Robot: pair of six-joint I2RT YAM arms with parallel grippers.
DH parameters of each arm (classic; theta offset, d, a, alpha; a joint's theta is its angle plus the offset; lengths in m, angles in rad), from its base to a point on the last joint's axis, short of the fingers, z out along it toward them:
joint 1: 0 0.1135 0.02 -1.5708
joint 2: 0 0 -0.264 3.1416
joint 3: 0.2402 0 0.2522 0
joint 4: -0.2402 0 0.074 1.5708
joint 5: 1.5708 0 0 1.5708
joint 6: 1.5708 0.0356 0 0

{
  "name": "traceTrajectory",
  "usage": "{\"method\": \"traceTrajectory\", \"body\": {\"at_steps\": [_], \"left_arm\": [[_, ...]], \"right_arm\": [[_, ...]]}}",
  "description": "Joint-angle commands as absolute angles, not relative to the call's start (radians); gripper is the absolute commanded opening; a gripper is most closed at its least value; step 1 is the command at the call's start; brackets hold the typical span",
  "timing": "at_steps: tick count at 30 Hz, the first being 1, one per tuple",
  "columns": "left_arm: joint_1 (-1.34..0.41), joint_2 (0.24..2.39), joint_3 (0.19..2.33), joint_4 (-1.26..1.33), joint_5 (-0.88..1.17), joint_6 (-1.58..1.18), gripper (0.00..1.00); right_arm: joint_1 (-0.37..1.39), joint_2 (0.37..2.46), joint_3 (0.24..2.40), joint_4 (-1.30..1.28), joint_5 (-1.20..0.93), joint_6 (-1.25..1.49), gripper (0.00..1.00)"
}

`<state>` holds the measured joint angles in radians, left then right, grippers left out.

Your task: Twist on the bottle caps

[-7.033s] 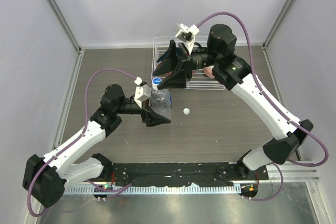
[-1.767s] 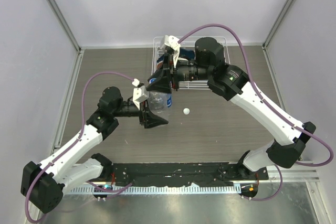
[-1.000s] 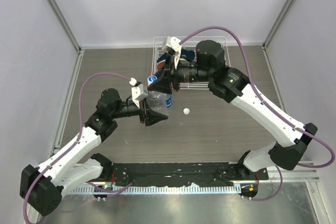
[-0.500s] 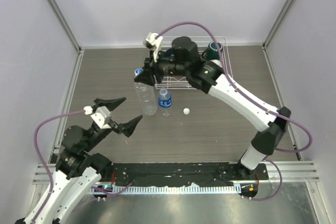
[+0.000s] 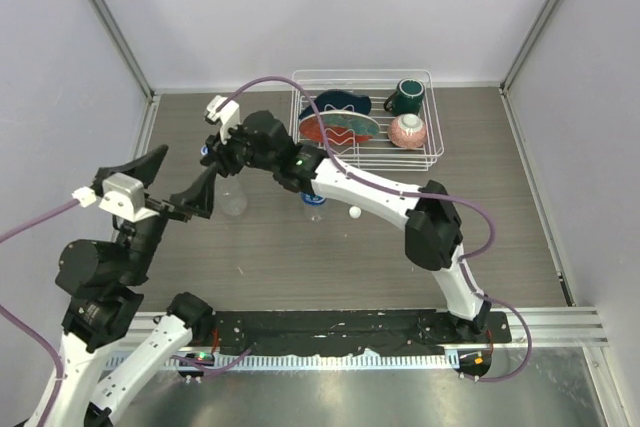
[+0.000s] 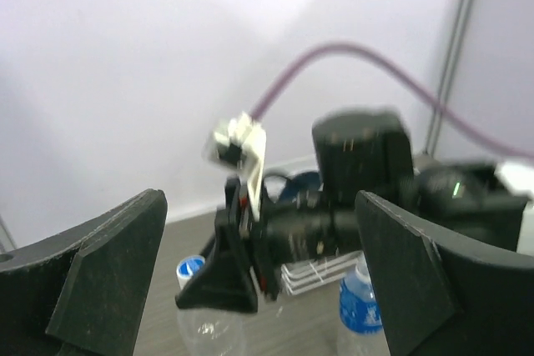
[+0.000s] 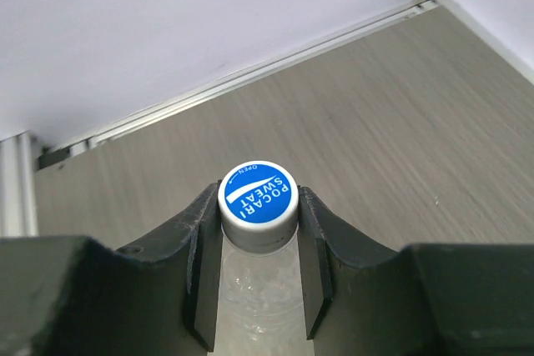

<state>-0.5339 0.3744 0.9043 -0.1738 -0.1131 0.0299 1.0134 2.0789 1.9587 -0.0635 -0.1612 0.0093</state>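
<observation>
1. In the right wrist view the right gripper (image 7: 257,216) has its two fingers (image 7: 200,243) closed down to cap width. They press on opposite sides of the blue cap (image 7: 257,195), which sits level on the neck of the plain bottle (image 7: 250,289).
2. From above, that bottle stands upright on the table (image 5: 480,197), left of the dish rack (image 5: 431,117). The right arm reaches across to it.
3. The left gripper (image 5: 180,179) is raised clear of the table with its fingers spread wide and nothing between them, so nothing steadies the bottle's body.
4. We judge the step in hand to be moving this bottle left by its cap. To screw the cap on well we would keep the wrist's axis straight over the neck, press down only lightly, and turn in short strokes, letting go and regripping between them.
5. The main risk in that is that the free bottle spins or tips with the cap instead of the thread taking. Bringing the left gripper down to hold the body first would guard against that.
6. A tilted cap would cross-thread, so we would check that it sits flat before adding force.
7. The labelled bottle (image 5: 314,199) stands just right of the plain one, and a white ball (image 5: 354,212) lies loose on the table near it. Whether that bottle's neck is capped is too small to tell.
</observation>
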Motion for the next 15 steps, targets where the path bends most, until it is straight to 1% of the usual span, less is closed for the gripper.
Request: {"method": "traceTrajectory", "body": {"at_steps": [1, 2, 6, 15], "left_arm": [[-0.531, 0.443, 1.02, -0.188, -0.212, 0.018, 1.0], [-0.531, 0.466, 1.063, -0.202, -0.218, 0.005, 1.0], [-0.531, 0.517, 1.147, -0.265, -0.241, -0.037, 1.0], [-0.531, 0.546, 1.157, -0.29, -0.255, -0.054, 0.99]], "right_arm": [[1.031, 2.137, 1.977, 0.23, -0.008, 0.035, 0.01], [1.035, 2.161, 1.968, 0.259, 0.044, 0.037, 0.01], [1.046, 2.209, 1.919, 0.366, 0.109, 0.052, 0.01], [1.065, 2.252, 1.879, 0.391, 0.147, 0.066, 0.01]]}}
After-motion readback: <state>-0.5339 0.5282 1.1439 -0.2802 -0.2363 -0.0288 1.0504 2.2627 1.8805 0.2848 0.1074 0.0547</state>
